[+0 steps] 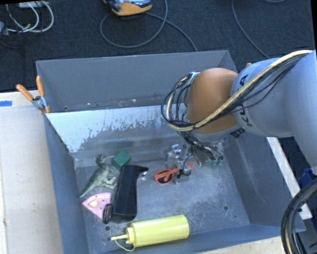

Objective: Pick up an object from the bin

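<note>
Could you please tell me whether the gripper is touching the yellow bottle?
Apart. The camera view shows bare bin floor between the gripper and the bottle.

The bin (137, 86) is grey and the lower-centre bottle (159, 230) yellow. Left of centre are a black case (126, 192), pink wedge (96, 203), olive-green dinosaur (99, 179) and dark green block (121, 158). The centre looped item (165, 176) is red-orange with black; the upper-right wrist cover (215, 97) is orange.

One overhead camera looks obliquely down into the whole bin (137, 86).
</note>
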Controlling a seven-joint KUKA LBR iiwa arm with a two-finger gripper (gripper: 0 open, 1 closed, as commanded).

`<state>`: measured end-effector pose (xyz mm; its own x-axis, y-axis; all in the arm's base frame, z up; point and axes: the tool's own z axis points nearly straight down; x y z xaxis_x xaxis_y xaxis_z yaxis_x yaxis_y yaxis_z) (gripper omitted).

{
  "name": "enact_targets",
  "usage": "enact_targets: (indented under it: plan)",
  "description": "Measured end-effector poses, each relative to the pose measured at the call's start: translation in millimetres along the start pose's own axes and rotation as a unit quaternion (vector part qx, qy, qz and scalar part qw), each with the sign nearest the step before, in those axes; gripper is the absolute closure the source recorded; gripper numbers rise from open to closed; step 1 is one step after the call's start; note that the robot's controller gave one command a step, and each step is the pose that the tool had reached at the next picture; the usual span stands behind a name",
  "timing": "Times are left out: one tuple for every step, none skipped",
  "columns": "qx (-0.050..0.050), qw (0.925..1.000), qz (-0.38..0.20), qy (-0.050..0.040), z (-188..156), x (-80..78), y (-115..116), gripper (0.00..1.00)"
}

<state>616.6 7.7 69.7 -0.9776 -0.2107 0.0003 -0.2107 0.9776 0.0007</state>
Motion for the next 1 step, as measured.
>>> enact_targets:
  plan:
    - [-0.001, 1.0, 0.008, 0.0022, -46.2, 5.8, -0.1, 1.0]
